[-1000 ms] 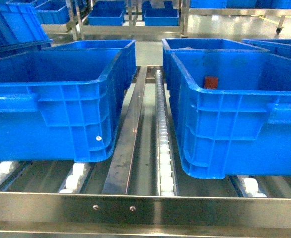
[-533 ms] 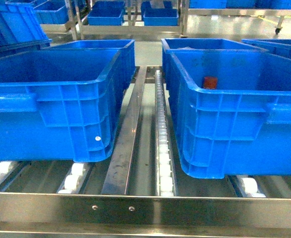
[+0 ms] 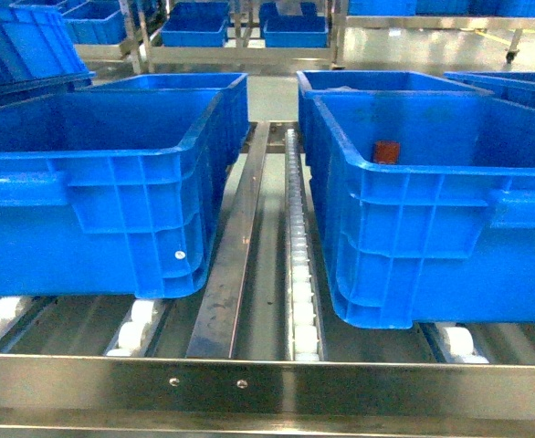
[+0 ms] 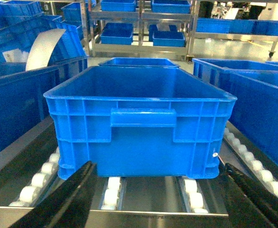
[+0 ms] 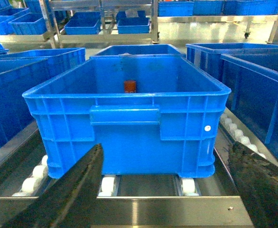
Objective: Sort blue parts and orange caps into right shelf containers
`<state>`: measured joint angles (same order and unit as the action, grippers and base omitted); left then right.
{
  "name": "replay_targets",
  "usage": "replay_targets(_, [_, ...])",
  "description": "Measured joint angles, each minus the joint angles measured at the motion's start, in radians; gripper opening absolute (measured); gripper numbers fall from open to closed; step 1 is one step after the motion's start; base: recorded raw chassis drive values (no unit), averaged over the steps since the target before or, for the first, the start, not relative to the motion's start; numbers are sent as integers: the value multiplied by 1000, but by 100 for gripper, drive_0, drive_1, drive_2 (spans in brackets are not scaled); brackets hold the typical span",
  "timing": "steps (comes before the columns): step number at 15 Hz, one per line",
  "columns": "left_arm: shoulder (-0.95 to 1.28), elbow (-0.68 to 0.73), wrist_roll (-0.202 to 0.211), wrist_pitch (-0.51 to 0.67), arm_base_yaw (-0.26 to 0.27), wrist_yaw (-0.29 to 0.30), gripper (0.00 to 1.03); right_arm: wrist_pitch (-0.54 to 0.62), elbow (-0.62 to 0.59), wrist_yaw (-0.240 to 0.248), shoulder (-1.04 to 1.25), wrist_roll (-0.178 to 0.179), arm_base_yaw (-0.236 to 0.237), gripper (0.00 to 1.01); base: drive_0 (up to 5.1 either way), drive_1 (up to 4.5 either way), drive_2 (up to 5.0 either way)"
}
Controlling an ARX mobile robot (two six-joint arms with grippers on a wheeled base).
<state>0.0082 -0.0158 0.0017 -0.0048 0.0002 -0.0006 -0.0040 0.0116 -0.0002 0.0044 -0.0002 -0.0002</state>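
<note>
Both end effectors stand with their fingers spread wide and nothing between them: the left end effector faces the near wall of the left crate, and the right end effector faces the near wall of the right crate. Neither shows in the head view, where the two crates sit side by side on the roller shelf, the left crate at the shelf's left side and the right crate at its right. One orange cap rests inside the right crate near its far wall; it also shows in the head view. No blue parts can be seen in any view, and the left crate looks empty from the wrist view. Since both end effectors are empty, the step in hand appears to be going for the next piece. To do it well, each arm should back clear of the crate rims before swinging, keep its fingers parted until they straddle a part squarely, then carry it high over the near wall and release low inside, so it does not bounce or roll.
</note>
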Motion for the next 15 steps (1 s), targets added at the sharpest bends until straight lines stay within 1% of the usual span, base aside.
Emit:
replay_targets(1, [0, 0, 0, 0, 0, 0, 87, 0, 0, 0, 0, 0, 0, 89, 0, 0, 0])
replay_targets(2, [0, 0, 2, 0, 0, 0, 100, 0, 0, 0, 0, 0, 0, 100, 0, 0, 0])
replay_targets(3, [0, 0, 1, 0, 0, 0, 97, 0, 0, 0, 0, 0, 0, 97, 0, 0, 0])
replay_targets(15, [0, 0, 1, 0, 0, 0, 98, 0, 0, 0, 0, 0, 0, 98, 0, 0, 0])
